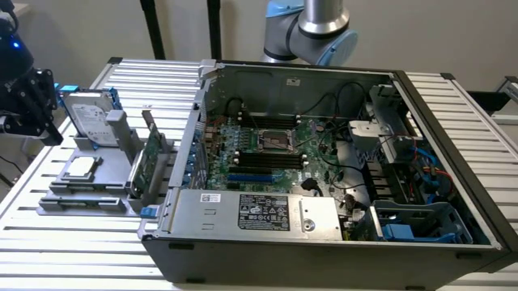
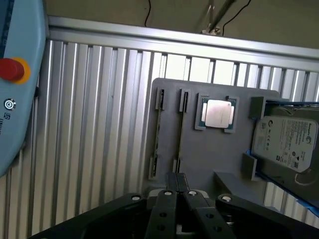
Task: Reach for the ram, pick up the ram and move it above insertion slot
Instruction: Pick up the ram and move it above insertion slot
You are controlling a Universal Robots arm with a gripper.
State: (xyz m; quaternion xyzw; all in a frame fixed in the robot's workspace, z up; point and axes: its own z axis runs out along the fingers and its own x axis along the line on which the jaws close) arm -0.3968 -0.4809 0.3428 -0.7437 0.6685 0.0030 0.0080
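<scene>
The gripper [image 2: 176, 179] has its two black fingers pressed together with nothing between them. It hangs over one edge of the grey holder [image 2: 209, 149], which lies on the slatted metal table [image 2: 99, 124].

In the holder's slot next to the processor [image 2: 218, 113] a thin dark strip stands on its edge. As far as I can tell this is the ram [image 2: 180, 134], seated in the holder and just in front of the fingertips. A second, similar slot [image 2: 158, 134] runs beside it.

On the other side of the processor the hard drive [image 2: 286, 142] leans in the holder. Its white label has print that is too small to read.

In the exterior view a green card [image 1: 145, 163] stands upright on the holder's side towards the open computer case [image 1: 453, 109]. The case's power supply has a black label [image 1: 263, 213] whose white print is not readable.

Away from the holder, a light blue device [image 2: 20, 114] carries a red button [image 2: 12, 69].
</scene>
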